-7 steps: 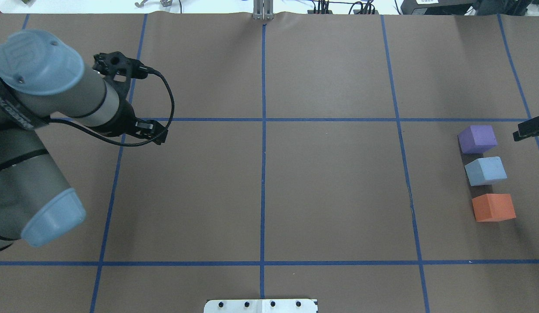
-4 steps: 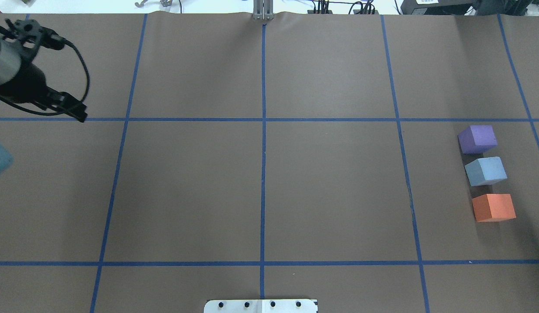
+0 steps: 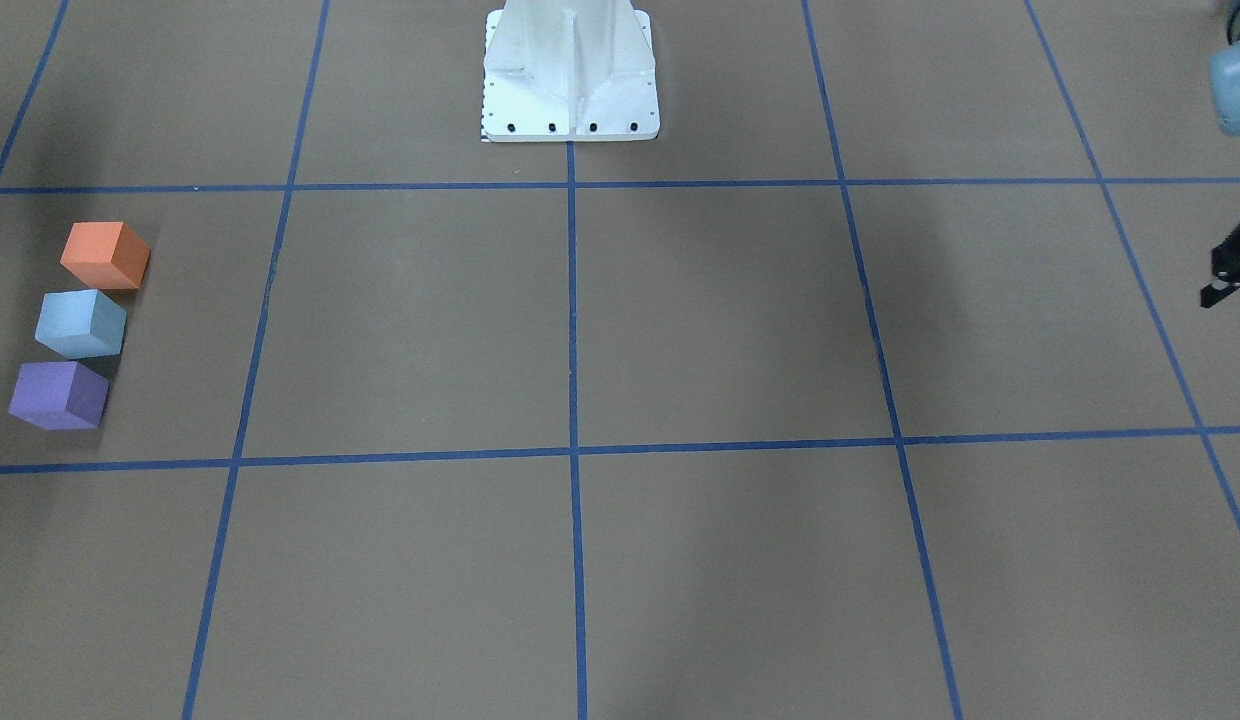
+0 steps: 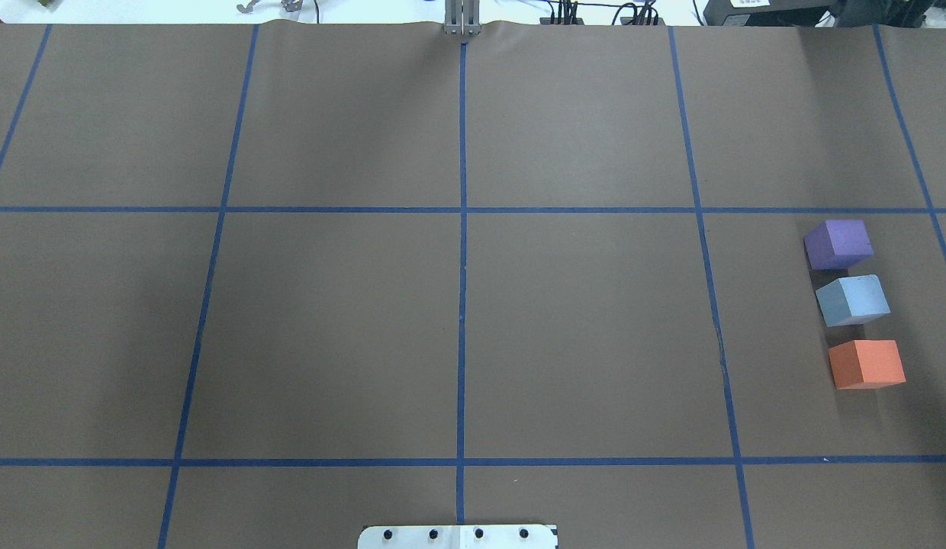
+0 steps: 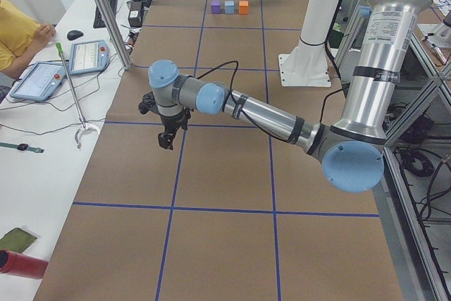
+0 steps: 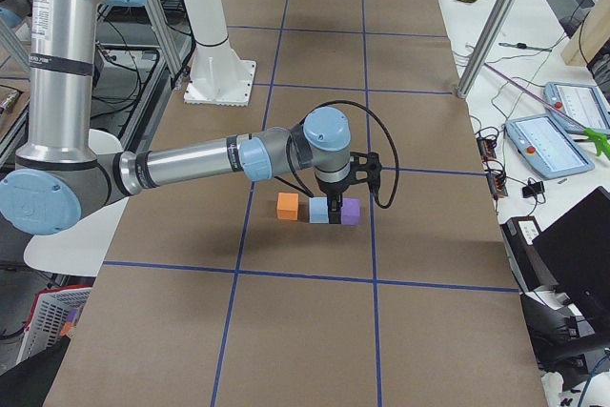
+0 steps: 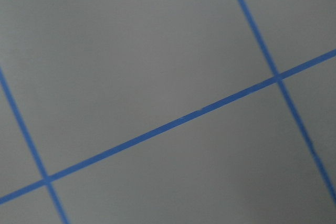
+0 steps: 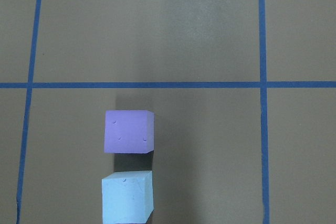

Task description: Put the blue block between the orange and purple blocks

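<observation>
The blue block stands on the table between the purple block and the orange block, in a short row at the far right. The row also shows in the front view: orange block, blue block, purple block. Neither gripper is in the overhead view. My right gripper hangs near the row in the exterior right view; I cannot tell its state. Its wrist view shows the purple block and the blue block from above. My left gripper hangs over bare table far from the blocks; it is open.
Brown paper with blue tape lines covers the table. The white robot base stands at the near edge. A sliver of the left arm shows at the front view's right edge. An operator and tablets sit beyond the table's far edge.
The left arm has swung left and out of the overhead view. The right gripper's tip has left that view's right edge. The three blocks have not moved.
</observation>
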Robot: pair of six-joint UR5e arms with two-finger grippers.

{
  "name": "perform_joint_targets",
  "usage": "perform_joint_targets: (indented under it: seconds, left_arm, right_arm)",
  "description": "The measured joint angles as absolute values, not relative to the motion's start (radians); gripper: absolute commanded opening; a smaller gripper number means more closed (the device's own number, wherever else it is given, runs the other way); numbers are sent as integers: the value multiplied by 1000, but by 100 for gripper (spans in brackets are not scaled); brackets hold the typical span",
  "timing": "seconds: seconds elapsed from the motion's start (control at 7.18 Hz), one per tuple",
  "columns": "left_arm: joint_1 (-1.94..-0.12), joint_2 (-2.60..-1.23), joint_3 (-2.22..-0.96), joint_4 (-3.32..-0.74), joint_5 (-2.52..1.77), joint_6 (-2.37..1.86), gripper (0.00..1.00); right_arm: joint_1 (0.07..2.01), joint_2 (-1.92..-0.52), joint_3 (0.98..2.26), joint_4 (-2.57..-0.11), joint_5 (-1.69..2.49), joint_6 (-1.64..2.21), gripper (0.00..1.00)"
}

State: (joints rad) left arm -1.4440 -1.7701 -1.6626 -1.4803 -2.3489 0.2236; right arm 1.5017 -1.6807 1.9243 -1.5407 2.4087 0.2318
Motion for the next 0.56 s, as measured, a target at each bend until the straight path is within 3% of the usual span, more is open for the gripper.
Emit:
perform_joint_targets:
  seconds: [0.28, 0.56]
  left_arm:
    - [-1524, -1802, -1522, -1481, -2352, 373, 100]
    - [-1543, -1811, -1497, -1476, -2367, 392, 100]
  right_arm:
    - [1506, -1588, 1903, -1652, 2377, 189, 100]
    - [1494, -1516, 1866, -1690, 2353, 183, 100]
